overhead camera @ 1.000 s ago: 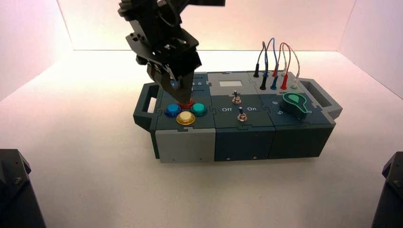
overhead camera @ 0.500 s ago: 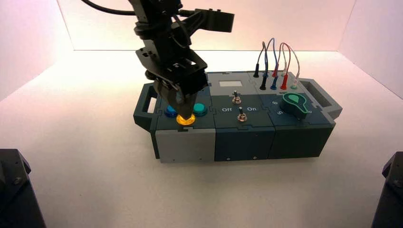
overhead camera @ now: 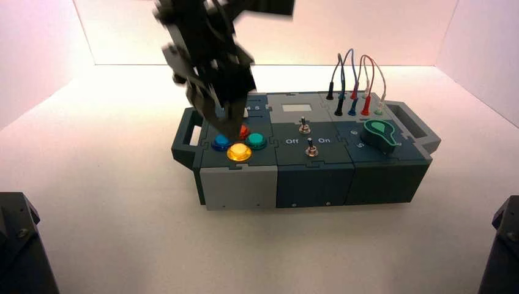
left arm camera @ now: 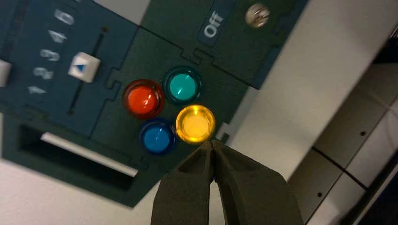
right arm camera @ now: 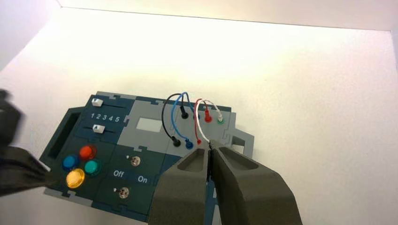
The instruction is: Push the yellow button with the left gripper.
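Observation:
The yellow button [overhead camera: 239,152] sits nearest the front edge in a cluster of coloured buttons on the left part of the box [overhead camera: 238,187]. It glows amber in the left wrist view [left arm camera: 195,123]. My left gripper [overhead camera: 234,131] hangs just above and behind it, over the red button [overhead camera: 243,131] and the blue button [overhead camera: 221,144]. Its fingers are shut and empty, with the tips [left arm camera: 212,143] just clear of the yellow button's rim. My right gripper [right arm camera: 209,149] is shut and empty, held high, out of the high view.
A teal button [overhead camera: 256,141] sits beside the yellow one. Two toggle switches [overhead camera: 304,127] stand in the middle section, a green knob [overhead camera: 379,133] to the right, and plugged wires [overhead camera: 355,86] behind it. Sliders [left arm camera: 83,67] lie behind the buttons. Dark blocks [overhead camera: 18,245] stand at the front corners.
Half a second ago the left gripper's tips were down on the yellow button. They have since lifted up and back, uncovering it. The right arm has not moved.

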`<control>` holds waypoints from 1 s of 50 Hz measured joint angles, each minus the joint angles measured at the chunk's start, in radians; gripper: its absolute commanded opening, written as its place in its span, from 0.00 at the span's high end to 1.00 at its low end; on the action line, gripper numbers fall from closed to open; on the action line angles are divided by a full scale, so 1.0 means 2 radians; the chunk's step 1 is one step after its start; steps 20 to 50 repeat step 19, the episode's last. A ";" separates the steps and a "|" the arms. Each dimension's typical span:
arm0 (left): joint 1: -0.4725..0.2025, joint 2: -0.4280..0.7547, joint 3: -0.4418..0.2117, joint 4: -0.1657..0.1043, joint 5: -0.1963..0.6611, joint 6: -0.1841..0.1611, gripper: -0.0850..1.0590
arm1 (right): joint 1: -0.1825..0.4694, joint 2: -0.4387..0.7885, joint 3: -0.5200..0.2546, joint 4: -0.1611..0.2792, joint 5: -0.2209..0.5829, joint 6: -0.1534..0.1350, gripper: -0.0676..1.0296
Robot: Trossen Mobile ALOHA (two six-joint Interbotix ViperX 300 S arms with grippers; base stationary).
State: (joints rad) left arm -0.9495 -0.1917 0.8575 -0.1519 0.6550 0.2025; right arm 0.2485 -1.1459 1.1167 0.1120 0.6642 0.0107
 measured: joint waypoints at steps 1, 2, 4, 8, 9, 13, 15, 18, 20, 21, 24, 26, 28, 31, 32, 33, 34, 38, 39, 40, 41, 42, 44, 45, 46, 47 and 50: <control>0.000 -0.008 0.002 0.000 0.002 0.001 0.95 | 0.000 0.001 0.000 0.000 0.001 -0.001 0.96; 0.000 -0.012 0.003 0.000 0.004 0.000 0.95 | 0.001 0.000 0.000 0.000 0.001 0.000 0.96; 0.002 -0.034 0.005 0.001 0.008 -0.004 0.95 | 0.000 0.001 0.000 0.000 0.002 -0.001 0.96; 0.002 -0.054 0.008 0.001 0.008 -0.009 0.95 | 0.001 0.000 0.000 0.000 0.004 -0.001 0.96; 0.002 -0.058 0.010 0.001 0.009 -0.013 0.95 | 0.000 0.001 0.000 0.000 0.004 0.000 0.96; 0.002 -0.059 0.015 0.001 0.010 -0.020 0.96 | 0.001 0.001 0.000 0.000 0.005 -0.001 0.96; 0.002 -0.060 0.017 0.001 0.010 -0.021 0.95 | 0.001 0.002 0.000 0.000 0.006 0.000 0.96; 0.002 -0.060 0.021 0.001 0.010 -0.024 0.95 | 0.000 0.002 0.000 0.000 0.006 0.000 0.96; 0.002 -0.060 0.021 0.001 0.011 -0.024 0.95 | 0.001 0.002 0.000 0.000 0.006 0.000 0.96; 0.002 -0.060 0.021 0.001 0.011 -0.024 0.95 | 0.001 0.002 0.000 0.000 0.006 0.000 0.96; 0.002 -0.060 0.021 0.001 0.011 -0.024 0.95 | 0.001 0.002 0.000 0.000 0.006 0.000 0.96; 0.002 -0.060 0.021 0.001 0.011 -0.024 0.95 | 0.001 0.002 0.000 0.000 0.006 0.000 0.96; 0.002 -0.060 0.021 0.001 0.011 -0.024 0.95 | 0.001 0.002 0.000 0.000 0.006 0.000 0.96; 0.002 -0.060 0.021 0.001 0.011 -0.024 0.95 | 0.001 0.002 0.000 0.000 0.006 0.000 0.96; 0.002 -0.060 0.021 0.001 0.011 -0.024 0.95 | 0.001 0.002 0.000 0.000 0.006 0.000 0.96; 0.002 -0.060 0.021 0.001 0.011 -0.024 0.95 | 0.001 0.002 0.000 0.000 0.006 0.000 0.96; 0.002 -0.060 0.021 0.001 0.011 -0.024 0.95 | 0.001 0.002 0.000 0.000 0.006 0.000 0.96; 0.002 -0.060 0.021 0.001 0.011 -0.024 0.95 | 0.001 0.002 0.000 0.000 0.006 0.000 0.96; 0.002 -0.060 0.021 0.001 0.011 -0.024 0.95 | 0.001 0.002 0.000 0.000 0.006 0.000 0.96; 0.002 -0.060 0.021 0.001 0.011 -0.024 0.95 | 0.001 0.002 0.000 0.000 0.006 0.000 0.96; 0.002 -0.060 0.021 0.001 0.011 -0.024 0.95 | 0.001 0.002 0.000 0.000 0.006 0.000 0.96; 0.002 -0.060 0.021 0.001 0.011 -0.024 0.95 | 0.001 0.002 0.000 0.000 0.006 0.000 0.96; 0.002 -0.060 0.021 0.001 0.011 -0.024 0.95 | 0.001 0.002 0.000 0.000 0.006 0.000 0.96; 0.002 -0.060 0.021 0.001 0.011 -0.024 0.95 | 0.001 0.002 0.000 0.000 0.006 0.000 0.96; 0.002 -0.060 0.021 0.001 0.011 -0.024 0.95 | 0.001 0.002 0.000 0.000 0.006 0.000 0.96; 0.002 -0.060 0.021 0.001 0.011 -0.024 0.95 | 0.001 0.002 0.000 0.000 0.006 0.000 0.96; 0.002 -0.060 0.021 0.001 0.011 -0.024 0.95 | 0.001 0.002 0.000 0.000 0.006 0.000 0.96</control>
